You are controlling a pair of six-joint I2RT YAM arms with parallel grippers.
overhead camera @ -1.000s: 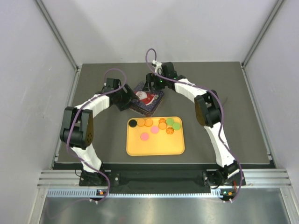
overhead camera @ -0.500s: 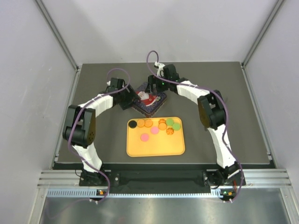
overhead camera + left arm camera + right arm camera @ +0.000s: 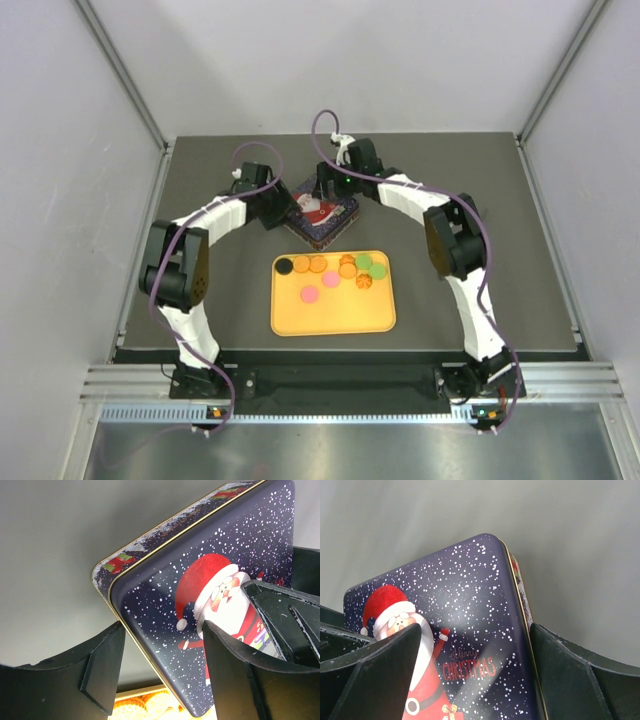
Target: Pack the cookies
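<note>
The cookies (image 3: 335,270), orange with pink, green and one black disc, lie along the far side of a yellow tray (image 3: 335,325). Some orange ones show at the bottom of the left wrist view (image 3: 135,707). Behind the tray sits a dark blue Santa tin (image 3: 322,218) with its lid on. My left gripper (image 3: 283,207) is at the tin's left side, jaws partly open, with the tin's edge (image 3: 150,645) running between the fingers. My right gripper (image 3: 325,190) is at the tin's far side, jaws open over the lid (image 3: 470,610), its right finger (image 3: 570,675) against the tin's edge.
The dark mat (image 3: 500,200) covers the table, with grey walls on three sides. The tray's near half (image 3: 330,310) holds no cookies. Both arms arch inward and meet over the tin.
The left arm has swung slightly to the right, its gripper following the tin's left side. The tin has shifted slightly to the right. The right gripper has barely moved.
</note>
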